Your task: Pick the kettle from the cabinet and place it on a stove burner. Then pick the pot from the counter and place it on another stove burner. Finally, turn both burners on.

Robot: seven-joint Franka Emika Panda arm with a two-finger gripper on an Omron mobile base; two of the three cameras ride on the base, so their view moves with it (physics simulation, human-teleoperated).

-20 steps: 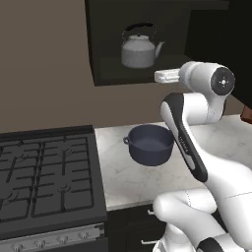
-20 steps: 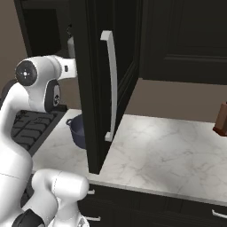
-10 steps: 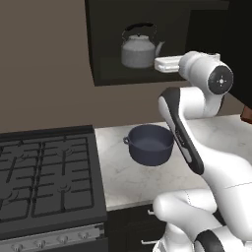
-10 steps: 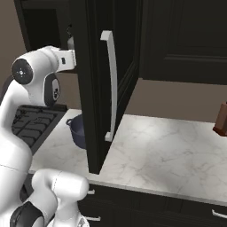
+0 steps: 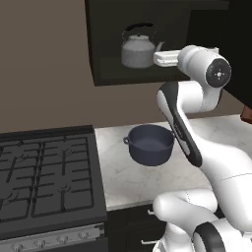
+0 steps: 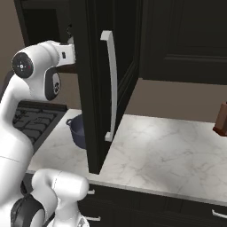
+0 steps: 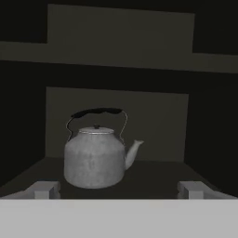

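Gripper (image 7: pixel 119 189) spread, empty, now nearer one kettle (image 7: pixel 96 155) at 11 o'clock; one pot (image 5: pixel 150 143) unmoved.

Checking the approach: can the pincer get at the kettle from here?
Probably yes. The open pincer faces the kettle head-on inside the cabinet, nothing on the shelf lies between them, and its door is swung aside.
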